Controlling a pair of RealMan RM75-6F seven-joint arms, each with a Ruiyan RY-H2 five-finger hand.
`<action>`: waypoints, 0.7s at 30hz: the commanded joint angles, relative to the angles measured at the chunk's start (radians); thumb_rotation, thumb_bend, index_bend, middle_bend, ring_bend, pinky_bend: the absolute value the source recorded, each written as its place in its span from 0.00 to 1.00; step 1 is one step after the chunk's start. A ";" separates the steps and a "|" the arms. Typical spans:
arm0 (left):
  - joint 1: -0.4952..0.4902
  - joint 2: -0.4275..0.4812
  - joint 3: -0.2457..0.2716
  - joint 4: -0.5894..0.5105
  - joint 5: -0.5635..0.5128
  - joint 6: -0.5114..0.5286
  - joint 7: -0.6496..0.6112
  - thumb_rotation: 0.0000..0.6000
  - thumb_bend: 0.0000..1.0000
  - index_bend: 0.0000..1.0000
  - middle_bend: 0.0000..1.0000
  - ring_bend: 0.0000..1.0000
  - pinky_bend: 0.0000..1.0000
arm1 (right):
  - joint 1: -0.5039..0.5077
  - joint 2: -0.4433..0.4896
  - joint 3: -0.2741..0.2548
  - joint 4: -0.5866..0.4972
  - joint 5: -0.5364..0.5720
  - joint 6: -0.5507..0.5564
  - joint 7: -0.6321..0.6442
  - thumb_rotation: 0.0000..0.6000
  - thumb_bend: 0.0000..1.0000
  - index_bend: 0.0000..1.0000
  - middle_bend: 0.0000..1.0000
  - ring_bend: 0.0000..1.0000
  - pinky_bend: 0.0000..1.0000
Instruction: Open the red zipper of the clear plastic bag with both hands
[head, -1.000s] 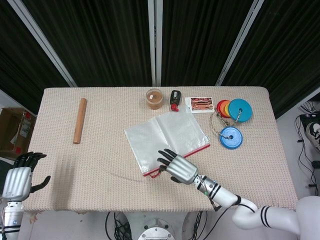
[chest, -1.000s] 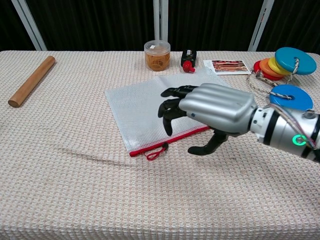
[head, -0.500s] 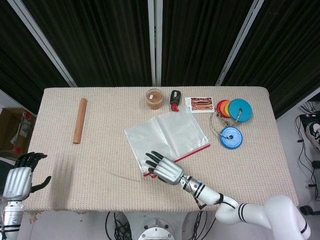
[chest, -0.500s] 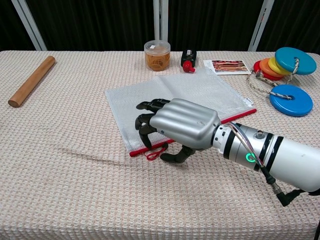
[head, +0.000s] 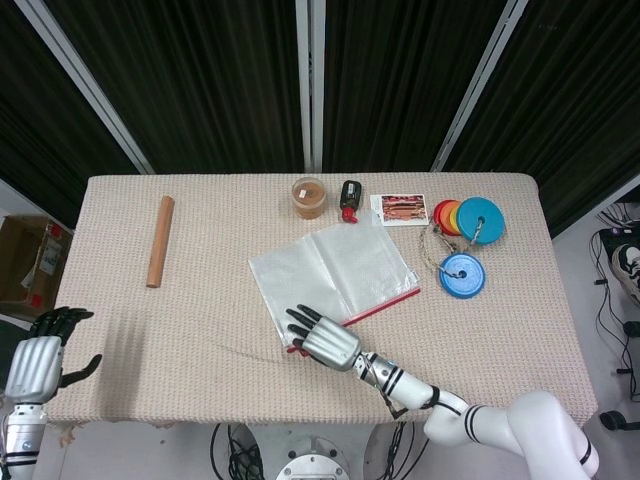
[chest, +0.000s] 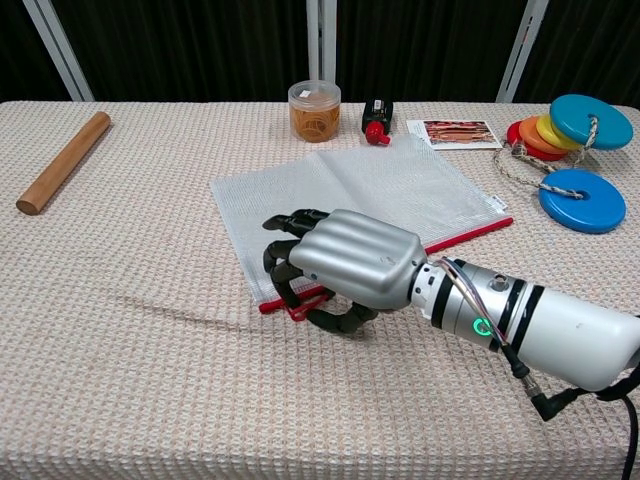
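Note:
The clear plastic bag (head: 335, 272) (chest: 350, 190) lies flat at mid-table, its red zipper (head: 385, 303) (chest: 468, 231) running along its near edge. My right hand (head: 322, 340) (chest: 345, 258) rests palm down on the zipper's left end, fingers curved over the red pull (chest: 301, 304), thumb close beneath it. The pull shows between fingers and thumb, but a pinch cannot be made out. My left hand (head: 36, 362) hangs off the table's near-left corner, holding nothing, fingers apart, and it shows only in the head view.
A wooden rod (head: 160, 254) (chest: 62, 162) lies at the far left. Behind the bag stand a small jar (head: 308, 197) (chest: 314, 110) and a black-and-red bottle (head: 350, 198) (chest: 376, 119), beside a photo card (chest: 455, 132). Coloured discs on a cord (head: 465, 240) (chest: 572, 150) sit at the right.
My right hand has slid left along the zipper, come down onto its left end, and curled its fingers over the pull. The left hand has stayed put.

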 joint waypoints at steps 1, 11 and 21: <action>0.002 0.001 0.000 0.000 0.003 0.003 -0.003 1.00 0.21 0.26 0.21 0.14 0.14 | 0.005 -0.008 -0.001 0.013 0.003 0.005 0.008 1.00 0.35 0.54 0.24 0.04 0.11; -0.006 0.003 -0.003 -0.008 0.009 -0.008 -0.031 1.00 0.20 0.26 0.20 0.14 0.14 | 0.010 -0.004 0.001 0.013 0.001 0.060 0.029 1.00 0.47 0.68 0.29 0.07 0.11; -0.155 -0.050 -0.026 -0.015 0.106 -0.136 -0.263 1.00 0.19 0.26 0.20 0.14 0.14 | 0.067 0.067 0.070 -0.073 -0.041 0.160 -0.042 1.00 0.48 0.80 0.28 0.08 0.11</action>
